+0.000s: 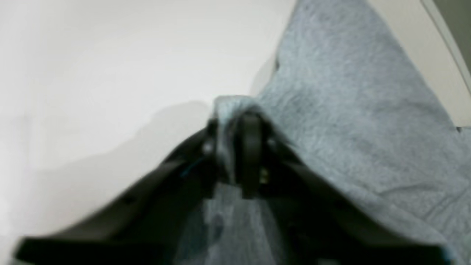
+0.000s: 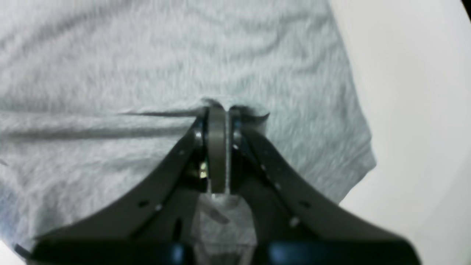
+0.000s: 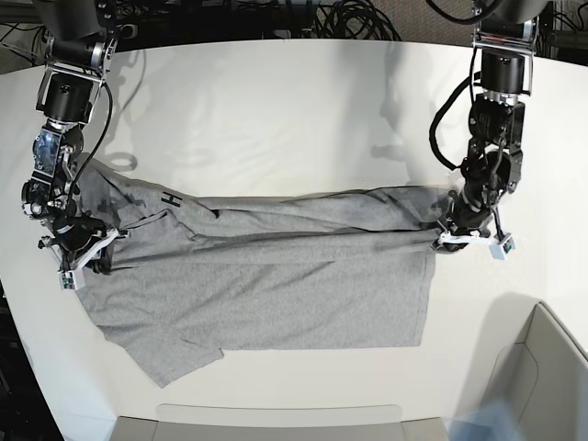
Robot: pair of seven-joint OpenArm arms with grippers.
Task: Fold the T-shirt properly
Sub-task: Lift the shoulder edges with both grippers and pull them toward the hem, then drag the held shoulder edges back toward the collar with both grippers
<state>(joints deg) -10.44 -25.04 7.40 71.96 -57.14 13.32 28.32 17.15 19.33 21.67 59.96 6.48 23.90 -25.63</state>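
The T-shirt (image 3: 276, 276) lay stretched lengthwise across the white table (image 3: 294, 119), its long axis running arm to arm. The right gripper (image 2: 218, 110) pinched one end's edge tight. At the opposite end, cloth sat between the left gripper's (image 1: 235, 121) jaws, and they gripped it.

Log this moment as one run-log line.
T-shirt: half-folded on table | left gripper: fabric between jaws | right gripper: shut on T-shirt
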